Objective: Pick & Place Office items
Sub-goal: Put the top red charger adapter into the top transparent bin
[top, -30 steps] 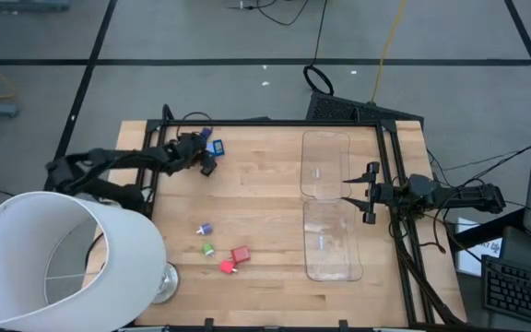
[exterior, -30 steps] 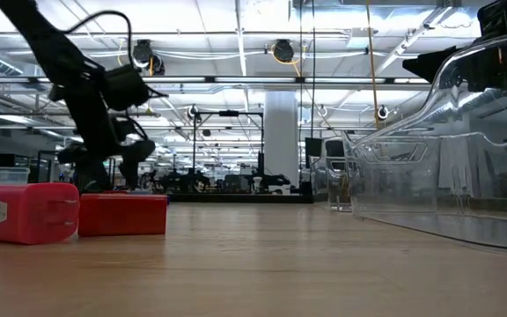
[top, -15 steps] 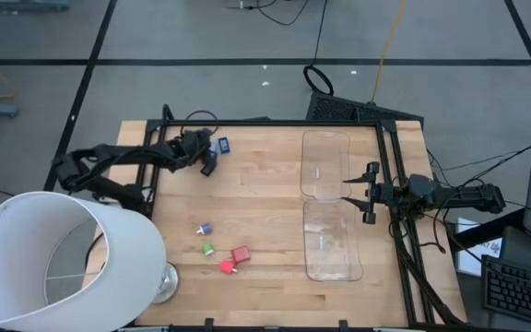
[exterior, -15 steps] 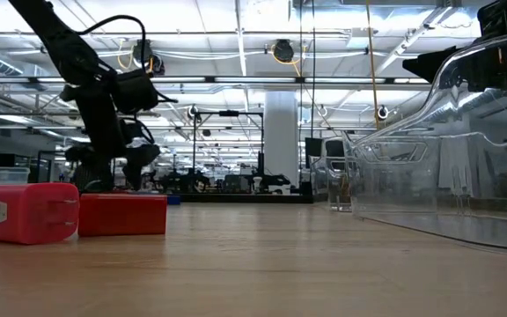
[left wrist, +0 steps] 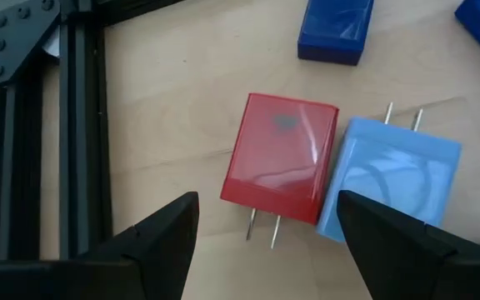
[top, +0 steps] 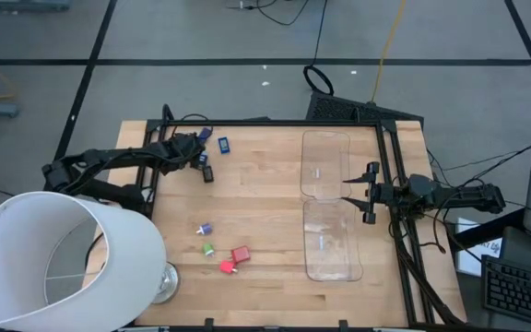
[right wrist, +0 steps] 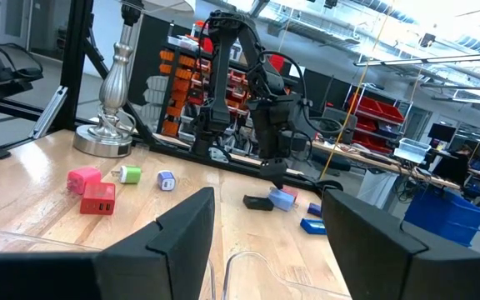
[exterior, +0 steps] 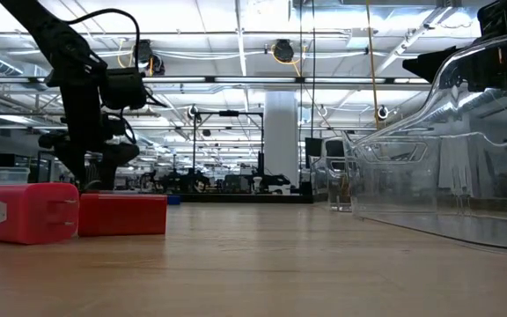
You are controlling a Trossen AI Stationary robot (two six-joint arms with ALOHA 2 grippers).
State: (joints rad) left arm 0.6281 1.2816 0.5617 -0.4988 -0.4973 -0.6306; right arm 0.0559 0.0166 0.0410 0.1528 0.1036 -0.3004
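My left gripper (top: 190, 150) (left wrist: 267, 215) is open near the table's far left corner, pointing down over a red plug block (left wrist: 282, 158). That block lies flat against a light blue plug block (left wrist: 394, 179), with a dark blue piece (left wrist: 336, 29) beyond. A blue piece (top: 223, 145) and a dark piece (top: 207, 172) lie to the gripper's right. Nearer the front lie a purple piece (top: 205, 228), a green one (top: 208, 248) and two red ones (top: 240, 254) (exterior: 29, 211). My right gripper (top: 369, 194) (right wrist: 265, 218) is open at the clear tray's right rim.
A clear plastic tray (top: 326, 148) lies along the table's right side. A big white lampshade (top: 35, 240) on a metal lamp base (top: 162, 284) covers the near left corner. Black frame rails (left wrist: 82, 125) run along the table's left and far edges. Bare wood lies mid-table.
My left gripper has shifted a little toward the table's left edge, staying low over the pieces in the far left corner. The dark piece now lies plainly apart from it on the wood.
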